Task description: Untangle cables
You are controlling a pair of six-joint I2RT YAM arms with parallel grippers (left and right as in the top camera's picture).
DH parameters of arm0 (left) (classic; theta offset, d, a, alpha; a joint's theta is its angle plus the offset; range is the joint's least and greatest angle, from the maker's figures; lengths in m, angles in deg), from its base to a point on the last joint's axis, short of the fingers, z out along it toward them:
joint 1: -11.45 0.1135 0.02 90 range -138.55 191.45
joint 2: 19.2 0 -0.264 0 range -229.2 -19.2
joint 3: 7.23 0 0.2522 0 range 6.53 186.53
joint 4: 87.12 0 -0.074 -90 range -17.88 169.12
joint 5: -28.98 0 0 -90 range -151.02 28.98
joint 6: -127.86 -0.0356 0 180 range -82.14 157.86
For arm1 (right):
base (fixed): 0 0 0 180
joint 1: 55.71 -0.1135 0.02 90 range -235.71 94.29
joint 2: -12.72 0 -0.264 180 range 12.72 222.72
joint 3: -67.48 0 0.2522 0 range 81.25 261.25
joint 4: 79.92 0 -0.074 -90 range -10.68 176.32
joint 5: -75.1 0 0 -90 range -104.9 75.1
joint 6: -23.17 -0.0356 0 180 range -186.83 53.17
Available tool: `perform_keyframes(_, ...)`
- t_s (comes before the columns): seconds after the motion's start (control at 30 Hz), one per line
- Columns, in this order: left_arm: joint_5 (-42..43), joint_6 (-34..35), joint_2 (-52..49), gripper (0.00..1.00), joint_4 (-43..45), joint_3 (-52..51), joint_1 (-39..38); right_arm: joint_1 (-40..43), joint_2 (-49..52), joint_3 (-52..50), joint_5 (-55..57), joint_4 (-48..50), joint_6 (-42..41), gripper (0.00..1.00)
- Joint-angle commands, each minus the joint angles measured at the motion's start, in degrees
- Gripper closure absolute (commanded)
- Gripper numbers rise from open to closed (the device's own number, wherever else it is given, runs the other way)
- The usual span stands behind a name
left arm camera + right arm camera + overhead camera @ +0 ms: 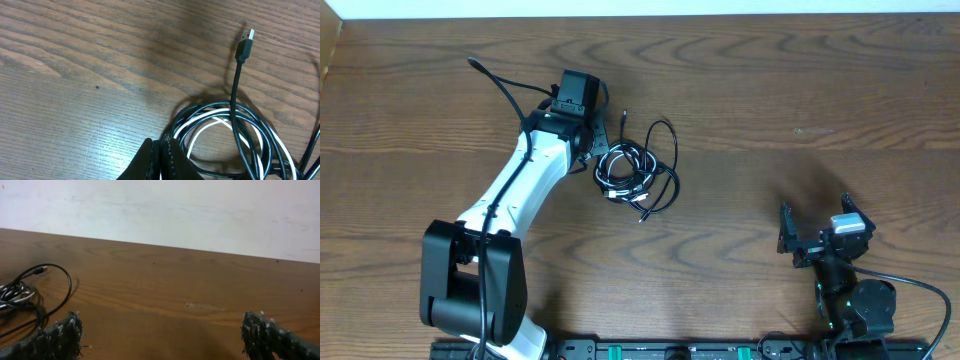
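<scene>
Left jaws shut at edge of tangled black cord [235, 85] and white cord [205, 115] (pinch unconfirmed); likely placed to draw a strand. Right jaws open, empty, well apart.

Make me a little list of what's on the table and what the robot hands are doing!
table: brown wood
black cord: looped, USB plug sticking out
white cord: coiled among the black loops
tangled: yes
left gripper: shut, at the coil's edge; grip unclear
right gripper: open, away from both cords
</scene>
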Motion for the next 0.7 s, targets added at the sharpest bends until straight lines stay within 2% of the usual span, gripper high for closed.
perform_keyframes(0.0,-0.92,0.74,-0.20,0.92,-0.26,-0.66,0.20,0.28,-0.20,-0.04,0.07,-0.24,-0.35,0.01)
perform_keyframes(0.37,-0.98,0.76,-0.20,0.92,-0.52,-0.66,0.35,0.28,-0.20,-0.04,0.07,-0.24,-0.35,0.01)
perform_keyframes(0.53,-0.85,3.41,-0.20,0.92,-1.22,-0.66,2.27,0.28,-0.20,-0.04,0.04,-0.24,-0.35,0.01)
perform_keyframes(0.67,2.58,3.50,-0.20,0.92,-1.38,-0.66,4.02,0.26,-0.20,-0.04,-1.51,-0.04,-0.79,0.01)
